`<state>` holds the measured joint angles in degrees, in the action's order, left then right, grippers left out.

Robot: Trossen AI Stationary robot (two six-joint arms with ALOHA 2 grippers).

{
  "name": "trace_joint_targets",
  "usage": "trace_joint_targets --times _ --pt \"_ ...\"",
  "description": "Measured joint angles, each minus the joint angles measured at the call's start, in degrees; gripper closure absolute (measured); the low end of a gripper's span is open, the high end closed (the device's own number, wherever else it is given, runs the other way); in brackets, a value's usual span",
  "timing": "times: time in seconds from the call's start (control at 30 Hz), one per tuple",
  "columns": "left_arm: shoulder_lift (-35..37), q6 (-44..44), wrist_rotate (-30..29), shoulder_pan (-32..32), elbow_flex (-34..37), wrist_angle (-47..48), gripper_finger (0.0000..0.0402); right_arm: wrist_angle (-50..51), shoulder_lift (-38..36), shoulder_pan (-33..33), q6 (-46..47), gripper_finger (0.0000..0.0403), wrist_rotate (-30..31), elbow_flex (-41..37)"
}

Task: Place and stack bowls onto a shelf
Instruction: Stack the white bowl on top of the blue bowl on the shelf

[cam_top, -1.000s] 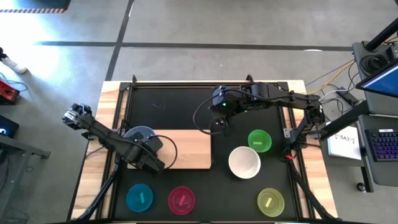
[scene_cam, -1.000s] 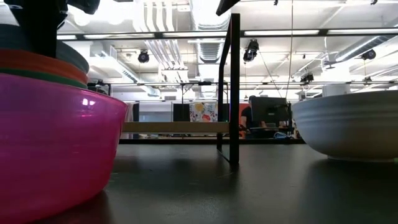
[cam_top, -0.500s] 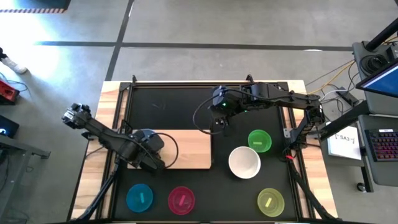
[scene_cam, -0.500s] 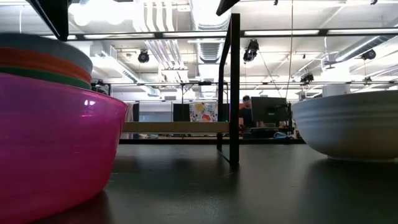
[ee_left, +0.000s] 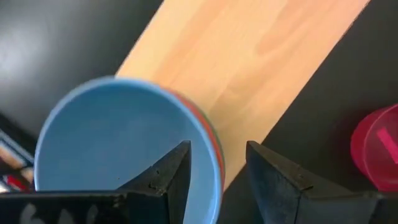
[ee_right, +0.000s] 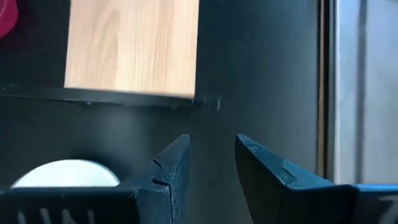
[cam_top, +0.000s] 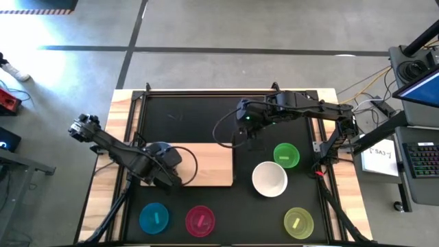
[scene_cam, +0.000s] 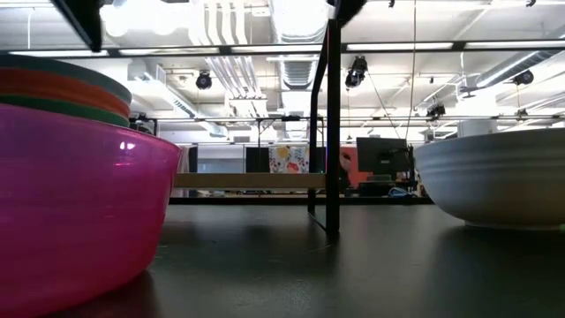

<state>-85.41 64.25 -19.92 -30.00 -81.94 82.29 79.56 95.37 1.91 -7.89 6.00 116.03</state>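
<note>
Blue bowl (ee_left: 118,149): it sits on top of a stack on the left end of the shelf (cam_top: 206,163). A red rim and a green rim peek out under it. One second ago the left arm covered it less. Now the arm is right over it.
Left gripper (ee_left: 217,177): it hangs just above the blue bowl's edge. Its fingers are apart, one over the inside of the bowl and one outside. They do not pinch the rim. One second ago they were closer together.
Shelf: the pale wood board lies on the black table (cam_top: 199,116), a bit left of the middle. Most of it is bare.
Right gripper (ee_right: 211,162): it is up over the bare table just past the right end of the shelf. Its fingers are a little apart and hold nothing. This arm has slid a tiny bit to the right since one second ago.
White bowl (cam_top: 269,179): on the table right of the shelf, not moved.
Green bowl (cam_top: 286,155): just behind the white bowl, not moved.
Yellow-green bowl (cam_top: 298,222): near the front right corner.
Magenta bowl (cam_top: 200,220): in front of the shelf.
Cyan bowl (cam_top: 154,218): just left of the magenta bowl.
In the way: the left arm hides most of the stack from above.
</note>
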Motion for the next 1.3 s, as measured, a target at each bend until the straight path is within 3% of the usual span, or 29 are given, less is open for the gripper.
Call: trace_joint_targets --times 0.27,0.4,0.63,1.03,1.3 --pt "0.0 -6.7 -6.3 0.0 -1.7 -2.5 0.0264 10.3 -0.1 -1.0 23.2 0.0283 -1.5 -2.2" --pt "0.0 -8.9 -7.9 0.0 -1.7 -3.3 0.0264 10.3 -0.1 -3.7 31.4 0.0284 -6.4 -5.6" --pt "0.0 -13.4 -8.2 -0.3 -1.7 -3.5 0.0264 10.1 -0.1 -11.3 42.7 0.0283 -6.9 -14.1" --pt "0.0 -17.3 -9.7 -0.3 -1.7 -3.6 0.0264 -4.8 -0.1 -25.8 59.2 0.0231 -9.5 -26.2" --pt "0.0 -17.3 -9.7 -0.3 -1.7 -3.7 0.0264 -16.4 -0.1 -31.0 65.8 0.0212 -8.4 -33.0"
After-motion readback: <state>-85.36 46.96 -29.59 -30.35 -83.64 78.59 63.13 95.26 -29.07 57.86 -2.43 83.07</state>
